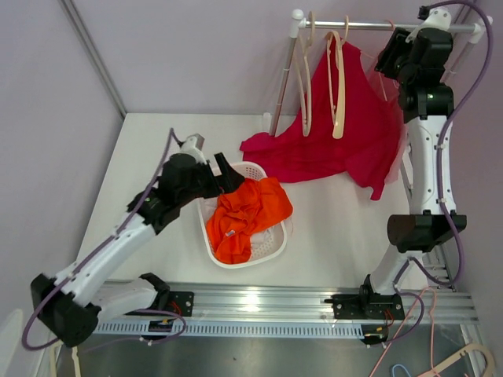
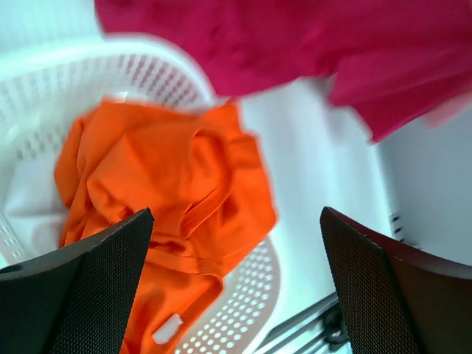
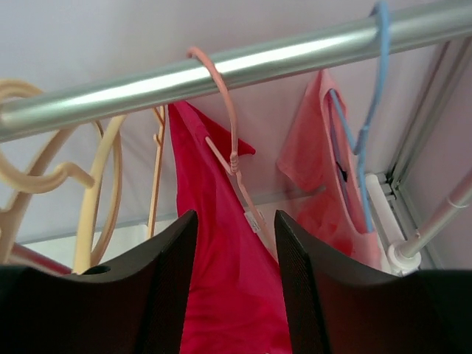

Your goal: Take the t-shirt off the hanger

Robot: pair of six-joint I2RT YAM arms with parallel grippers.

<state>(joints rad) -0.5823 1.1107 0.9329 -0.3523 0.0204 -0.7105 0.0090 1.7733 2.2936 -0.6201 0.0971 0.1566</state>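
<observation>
A crimson t-shirt (image 1: 338,149) hangs from a thin pink hanger (image 3: 221,96) hooked on the steel rail (image 1: 377,27). Its lower part trails onto the table. In the right wrist view the shirt (image 3: 214,243) fills the gap between my fingers. My right gripper (image 1: 391,55) is up at the rail, just right of the shirt's shoulder, with its jaws apart (image 3: 232,295) and the fabric just beyond them. My left gripper (image 1: 228,174) is open and empty (image 2: 236,280) over the basket's far edge.
A white mesh basket (image 1: 267,247) holds an orange t-shirt (image 1: 244,216). Two cream hangers (image 1: 339,86) hang bare on the rail, left of the crimson shirt. A blue hanger (image 3: 380,44) with a pale pink garment (image 3: 317,155) hangs at the rail's right end.
</observation>
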